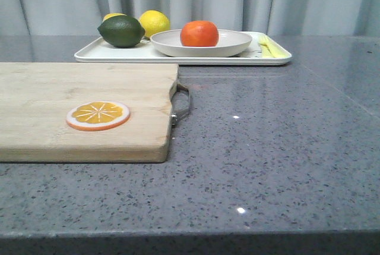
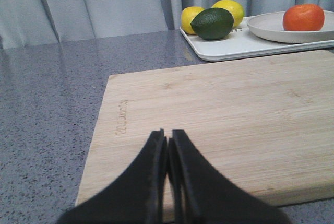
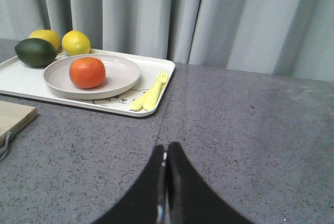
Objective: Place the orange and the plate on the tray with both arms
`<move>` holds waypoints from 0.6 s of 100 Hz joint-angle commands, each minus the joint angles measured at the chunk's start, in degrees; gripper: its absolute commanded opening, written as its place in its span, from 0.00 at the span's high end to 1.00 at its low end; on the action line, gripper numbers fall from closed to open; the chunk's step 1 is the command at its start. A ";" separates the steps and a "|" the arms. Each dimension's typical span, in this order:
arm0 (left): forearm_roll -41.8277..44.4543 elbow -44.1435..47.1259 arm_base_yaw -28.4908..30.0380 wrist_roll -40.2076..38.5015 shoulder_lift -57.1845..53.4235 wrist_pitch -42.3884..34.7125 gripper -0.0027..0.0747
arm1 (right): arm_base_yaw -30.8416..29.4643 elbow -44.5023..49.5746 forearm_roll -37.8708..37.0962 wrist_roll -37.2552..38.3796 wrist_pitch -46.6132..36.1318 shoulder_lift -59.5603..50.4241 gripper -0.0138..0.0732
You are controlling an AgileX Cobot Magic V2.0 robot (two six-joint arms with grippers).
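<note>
Bright orange orange (image 1: 199, 33), beige plate (image 1: 228, 46), white tray (image 1: 119, 54).

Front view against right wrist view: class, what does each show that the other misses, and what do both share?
Only the front view shows the orange slice lying on the cutting board. Only the right wrist view shows the right gripper, shut and holding nothing. Both show the orange sitting in the plate on the tray, beside two lemons and a dark green fruit.

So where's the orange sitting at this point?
In the front view the orange sits on the plate, which rests on the tray at the far side of the table, right of the lime and lemons.
</note>
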 commanded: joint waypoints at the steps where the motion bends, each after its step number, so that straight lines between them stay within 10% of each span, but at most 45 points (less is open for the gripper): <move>1: -0.38 0.43 0.09 -0.03 -1.91 -4.13 0.99 | -0.42 3.22 -4.37 4.88 -8.84 -2.85 0.92; 60: -0.38 0.43 0.09 -0.03 -1.91 -4.13 0.99 | -0.42 22.37 -10.84 17.86 -17.59 -14.89 0.92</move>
